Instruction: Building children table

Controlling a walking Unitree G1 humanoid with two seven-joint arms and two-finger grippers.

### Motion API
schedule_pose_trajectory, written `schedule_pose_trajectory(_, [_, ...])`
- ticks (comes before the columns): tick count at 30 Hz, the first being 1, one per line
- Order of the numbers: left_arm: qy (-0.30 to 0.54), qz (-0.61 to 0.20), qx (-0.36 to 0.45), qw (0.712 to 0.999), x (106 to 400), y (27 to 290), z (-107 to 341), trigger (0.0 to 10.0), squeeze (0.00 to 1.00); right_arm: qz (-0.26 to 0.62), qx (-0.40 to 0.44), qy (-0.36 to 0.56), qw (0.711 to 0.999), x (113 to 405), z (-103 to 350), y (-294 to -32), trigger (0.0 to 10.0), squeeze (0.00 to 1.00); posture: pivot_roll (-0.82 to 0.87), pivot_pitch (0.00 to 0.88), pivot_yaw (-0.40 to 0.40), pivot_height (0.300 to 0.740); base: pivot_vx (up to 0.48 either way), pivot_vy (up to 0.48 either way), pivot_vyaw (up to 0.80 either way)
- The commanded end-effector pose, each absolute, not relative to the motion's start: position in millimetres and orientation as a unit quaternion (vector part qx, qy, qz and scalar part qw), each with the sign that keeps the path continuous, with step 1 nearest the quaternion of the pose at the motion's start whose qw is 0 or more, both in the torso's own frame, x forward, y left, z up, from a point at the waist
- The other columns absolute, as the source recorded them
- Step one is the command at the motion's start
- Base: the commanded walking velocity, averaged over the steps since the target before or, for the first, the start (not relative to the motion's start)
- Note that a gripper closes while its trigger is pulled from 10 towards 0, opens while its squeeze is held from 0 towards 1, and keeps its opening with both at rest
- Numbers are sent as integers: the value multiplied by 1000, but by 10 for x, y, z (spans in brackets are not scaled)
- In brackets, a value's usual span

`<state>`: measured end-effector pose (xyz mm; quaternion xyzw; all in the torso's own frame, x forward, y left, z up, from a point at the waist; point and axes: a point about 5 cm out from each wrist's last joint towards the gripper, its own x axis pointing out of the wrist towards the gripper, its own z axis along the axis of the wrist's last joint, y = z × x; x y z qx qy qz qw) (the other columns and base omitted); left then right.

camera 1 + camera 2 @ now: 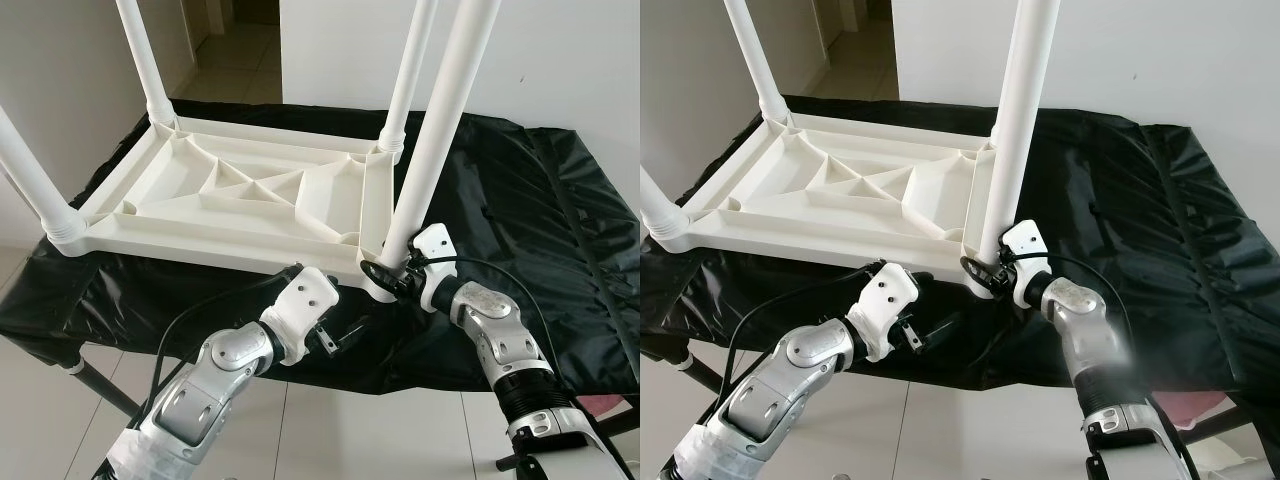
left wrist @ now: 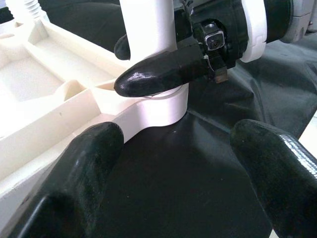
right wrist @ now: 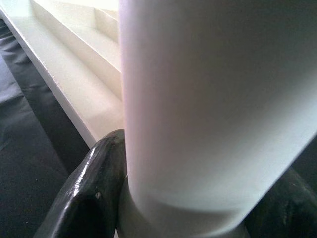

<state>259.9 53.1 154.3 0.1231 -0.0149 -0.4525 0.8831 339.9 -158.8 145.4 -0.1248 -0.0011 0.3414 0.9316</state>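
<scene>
Both silver arms are raised forward, bent at the elbow.
The right gripper is clamped around a white tubular plastic leg; the left gripper is held spread apart just beside it.

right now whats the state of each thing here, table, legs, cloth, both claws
children's table top: upside down on the black cloth, ribbed underside up
near right leg: upright in its corner socket, gripped near the base
other three legs: standing in their sockets
black cloth: spread under the table, wrinkled
right claw: shut on the near right leg
left claw: open, holding nothing, just short of that corner
</scene>
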Motion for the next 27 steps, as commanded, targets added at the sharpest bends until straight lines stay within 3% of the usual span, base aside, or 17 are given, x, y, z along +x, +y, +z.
schedule_pose_trajectory(1, [-9, -462, 129, 877, 2596, 544, 1518, 10000, 0, 349, -133, 9, 928, 3397, 1405, -1575, 0, 0, -6, 67, -1, 740, 0, 0, 0])
schedule_pose_trajectory(2, [-9, -462, 129, 877, 2596, 544, 1518, 10000, 0, 349, -133, 9, 928, 3397, 1405, -1575, 0, 0, -6, 67, -1, 740, 0, 0, 0])
schedule_pose_trajectory(3, [-9, -464, 129, 876, 2590, 537, 1516, 10000, 0, 341, -117, 15, 933, 3383, 1383, -1570, 10000, 0, -7, 66, -2, 740, 0, 0, 0])
schedule_pose_trajectory(8, [-8, -470, 128, 873, 2561, 520, 1505, 10000, 0, 254, -82, 44, 963, 3363, 1282, -1563, 10000, 0, -8, 67, -4, 740, 0, 0, 0])
schedule_pose_trajectory(15, [-7, -471, 128, 873, 2560, 512, 1501, 10000, 0, 183, -33, 58, 981, 3286, 1195, -1428, 10000, 0, -9, 62, -3, 740, 0, 0, 0])
schedule_pose_trajectory(18, [-7, -473, 129, 872, 2556, 511, 1496, 10000, 0, 93, 22, 70, 993, 3230, 1141, -1353, 10000, 0, -6, 51, -13, 740, 0, 0, 0])
schedule_pose_trajectory(22, [-7, -472, 129, 872, 2555, 513, 1494, 10000, 0, 58, 37, 73, 995, 3207, 1122, -1325, 10000, 0, -4, 49, -13, 740, 0, 0, 0])
schedule_pose_trajectory(25, [-8, -474, 128, 871, 2546, 499, 1493, 10000, 0, -41, 62, 57, 996, 3117, 1121, -1183, 10000, 0, -1, 46, -14, 740, 0, 0, 0])
schedule_pose_trajectory(27, [-7, -475, 127, 871, 2540, 494, 1488, 10000, 0, -21, 74, 42, 996, 3101, 1169, -1058, 10000, 0, -1, 44, -11, 740, 0, 0, 0])
